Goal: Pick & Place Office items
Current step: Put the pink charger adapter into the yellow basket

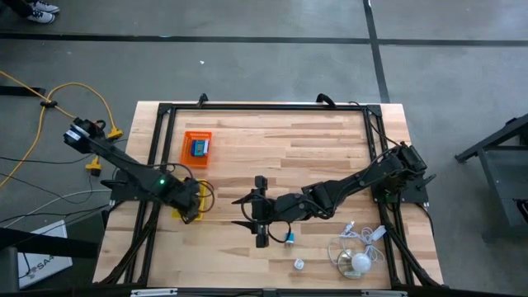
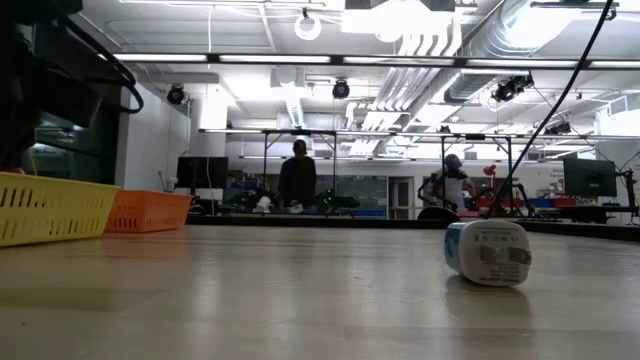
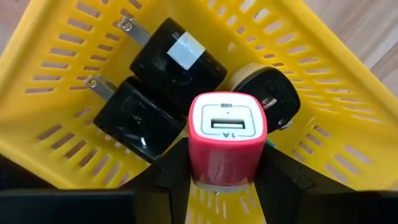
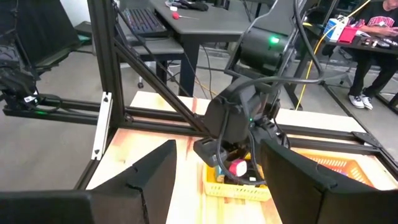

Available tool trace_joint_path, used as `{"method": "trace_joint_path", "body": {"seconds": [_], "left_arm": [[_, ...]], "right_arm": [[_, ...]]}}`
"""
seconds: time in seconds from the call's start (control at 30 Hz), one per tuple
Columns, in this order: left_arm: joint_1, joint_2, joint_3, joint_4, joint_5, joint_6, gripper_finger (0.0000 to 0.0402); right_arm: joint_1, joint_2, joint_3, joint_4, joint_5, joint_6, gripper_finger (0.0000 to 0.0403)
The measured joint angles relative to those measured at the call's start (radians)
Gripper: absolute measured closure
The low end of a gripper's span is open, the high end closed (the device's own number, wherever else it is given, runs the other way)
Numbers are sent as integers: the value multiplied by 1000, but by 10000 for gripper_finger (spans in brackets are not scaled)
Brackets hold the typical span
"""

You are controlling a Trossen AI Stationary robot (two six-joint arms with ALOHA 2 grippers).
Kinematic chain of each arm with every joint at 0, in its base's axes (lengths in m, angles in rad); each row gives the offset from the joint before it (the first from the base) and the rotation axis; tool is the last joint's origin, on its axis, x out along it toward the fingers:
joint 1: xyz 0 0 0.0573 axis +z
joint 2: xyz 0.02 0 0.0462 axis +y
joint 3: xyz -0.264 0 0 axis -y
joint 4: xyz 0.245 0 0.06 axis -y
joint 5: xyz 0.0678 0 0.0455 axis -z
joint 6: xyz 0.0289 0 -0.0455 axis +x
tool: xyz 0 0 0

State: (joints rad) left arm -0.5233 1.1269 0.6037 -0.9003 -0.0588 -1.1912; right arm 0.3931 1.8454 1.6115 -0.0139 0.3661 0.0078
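The left gripper (image 3: 227, 180) hangs over the yellow basket (image 3: 323, 124) at the table's left edge, its jaws closed on a pink USB charger (image 3: 227, 140). Three black chargers (image 3: 177, 59) crowd the basket floor right beneath it. The orange basket (image 1: 196, 147) nearby holds a blue item (image 1: 200, 148). The right gripper (image 1: 258, 211) waits open-jawed at mid-table, near a white charger (image 1: 299, 264) and a white cable bundle (image 1: 356, 252).
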Motion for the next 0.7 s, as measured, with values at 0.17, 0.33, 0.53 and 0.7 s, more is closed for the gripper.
{"method": "trace_joint_path", "body": {"seconds": [0.17, 0.33, 0.53, 0.7], "left_arm": [[12, 0, 0, 2, 5, 15, 266], [11, -2, -2, 3, 5, 15, 265], [11, -2, -2, 4, 5, 40, 264], [11, -1, -3, 11, 10, 46, 234]], "right_arm": [[0, 0, 0, -4, -2, 0, 186], [0, 0, 0, -17, -2, 25, 186], [0, 0, 0, -40, -2, 47, 186], [0, 0, 0, -43, -2, 48, 186]]}}
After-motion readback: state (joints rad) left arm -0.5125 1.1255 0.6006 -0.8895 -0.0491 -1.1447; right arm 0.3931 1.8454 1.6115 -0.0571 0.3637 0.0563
